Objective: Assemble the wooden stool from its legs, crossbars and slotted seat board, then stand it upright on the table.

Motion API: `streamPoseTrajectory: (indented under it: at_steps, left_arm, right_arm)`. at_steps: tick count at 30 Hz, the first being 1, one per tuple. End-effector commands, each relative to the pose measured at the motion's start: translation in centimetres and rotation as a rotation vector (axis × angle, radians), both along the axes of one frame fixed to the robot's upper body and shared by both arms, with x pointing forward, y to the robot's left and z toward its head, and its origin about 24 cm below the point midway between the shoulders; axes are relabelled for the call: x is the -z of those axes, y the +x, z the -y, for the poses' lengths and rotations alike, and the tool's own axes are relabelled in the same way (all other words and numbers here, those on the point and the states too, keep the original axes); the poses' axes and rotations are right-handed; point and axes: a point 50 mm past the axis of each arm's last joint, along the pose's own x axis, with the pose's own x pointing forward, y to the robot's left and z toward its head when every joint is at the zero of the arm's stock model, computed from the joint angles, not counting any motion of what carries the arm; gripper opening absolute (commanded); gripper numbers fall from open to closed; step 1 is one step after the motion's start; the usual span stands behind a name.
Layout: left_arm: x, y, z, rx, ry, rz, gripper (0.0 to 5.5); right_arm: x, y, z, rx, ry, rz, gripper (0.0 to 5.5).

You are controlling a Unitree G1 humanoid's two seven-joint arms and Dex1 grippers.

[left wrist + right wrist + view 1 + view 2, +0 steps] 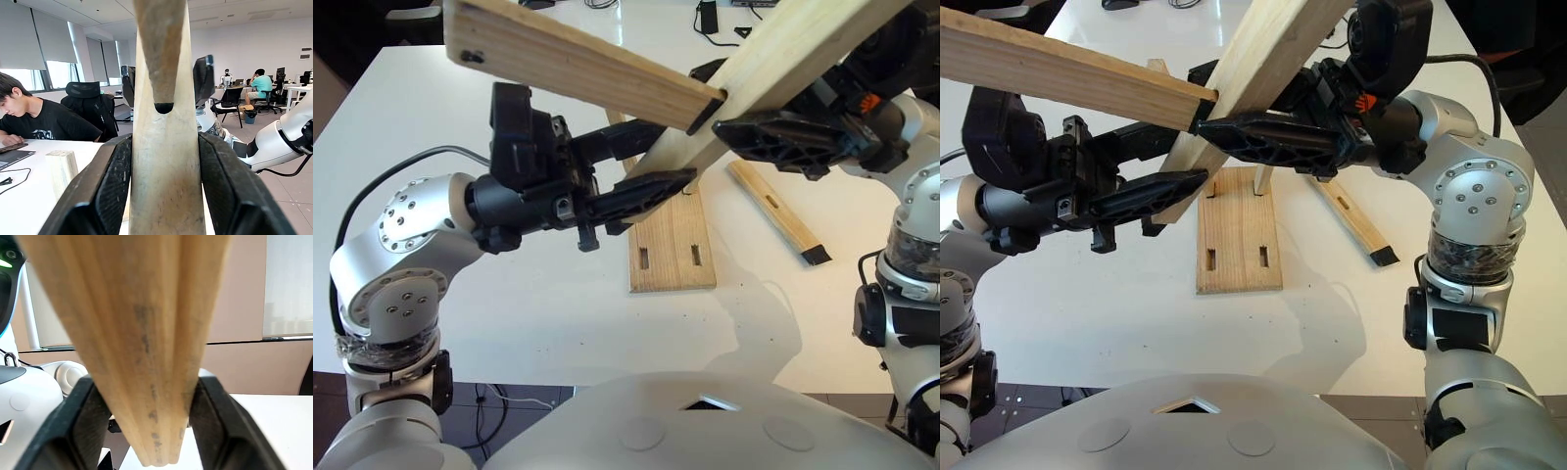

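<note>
Both left gripper (pixel 668 162) and right gripper (pixel 736 119), we noted, clamped one leg (pixel 803 39); crossbar (pixel 568 59) overhung open table (pixel 460 294). The seat board (pixel 671 250) lay beneath.

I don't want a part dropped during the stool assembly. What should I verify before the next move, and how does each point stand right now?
1. Left end effector clamped on the raised leg: ok.
2. Right end effector clamped on the same leg: ok.
3. Crossbar fully seated in the leg: cannot tell.
4. Seat board lying flat on the table, slots up: ok.
5. Spare leg lying apart from the seat board: ok.
</note>
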Motion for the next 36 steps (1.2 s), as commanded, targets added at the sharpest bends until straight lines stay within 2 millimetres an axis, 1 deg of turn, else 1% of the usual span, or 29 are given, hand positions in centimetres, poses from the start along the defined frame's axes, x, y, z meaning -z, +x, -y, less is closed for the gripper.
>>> streamPoseTrajectory:
  at_steps: [1,4,7,8,9,10,12,14,16,19,23,25,28,30,33,36]
  left_arm:
    - [-0.2,0.6,-0.4,-0.045,-0.008,0.012,1.99]
    - [-0.2,0.8,-0.5,-0.063,0.001,0.013,1.99]
    - [0.7,1.3,-1.3,-0.130,0.045,-0.026,1.99]
    - [1.4,1.3,-1.5,-0.139,0.082,-0.048,1.99]
    - [2.5,1.2,-1.6,-0.153,0.165,-0.052,2.36]
    - [3.8,1.0,-1.7,-0.156,0.259,-0.058,2.51]
    - [5.9,0.7,-2.0,-0.161,0.377,-0.076,2.90]
    - [7.2,0.7,-2.5,-0.190,0.421,-0.092,3.25]
    - [8.0,0.8,-3.1,-0.219,0.454,-0.094,3.27]
    - [9.4,0.9,-4.0,-0.250,0.521,-0.102,3.27]
    - [12.2,0.4,-4.6,-0.259,0.632,-0.127,3.27]
    - [13.2,0.1,-4.8,-0.260,0.666,-0.138,3.27]
    - [14.7,-0.5,-5.0,-0.245,0.702,-0.172,3.27]
    - [15.1,-0.7,-5.2,-0.244,0.713,-0.179,3.27]
    - [15.3,-0.4,-5.4,-0.247,0.713,-0.180,3.27]
    - [16.1,-0.7,-6.0,-0.234,0.780,-0.182,3.27]
  right_arm:
    - [0.4,-0.1,-0.1,-0.010,-0.058,0.026,2.03]
    - [0.7,0.1,0.0,0.009,-0.073,0.031,2.02]
    - [-0.1,0.4,0.4,0.014,-0.021,0.009,2.01]
    - [-0.4,0.5,0.6,0.019,-0.005,0.008,2.01]
    - [-0.7,0.6,0.7,0.028,0.009,0.009,2.01]
    - [-0.9,0.7,0.9,0.041,0.022,0.006,2.01]
    - [-1.2,1.2,1.4,0.072,0.048,-0.007,2.00]
    - [-1.4,1.4,1.9,0.091,0.055,-0.009,2.00]
    - [-1.3,1.3,2.3,0.108,0.032,-0.005,2.00]
    - [0.0,1.0,3.2,0.143,-0.075,0.007,2.00]
    - [3.2,0.7,4.7,0.174,-0.282,0.009,2.00]
    - [4.9,0.6,5.3,0.180,-0.382,0.012,2.00]
    - [7.1,0.2,5.8,0.163,-0.474,0.010,2.00]
    - [8.0,0.4,5.8,0.162,-0.502,0.019,2.00]
    - [9.3,0.8,5.8,0.182,-0.563,0.048,2.00]
    - [9.9,1.0,5.7,0.176,-0.576,0.055,2.00]
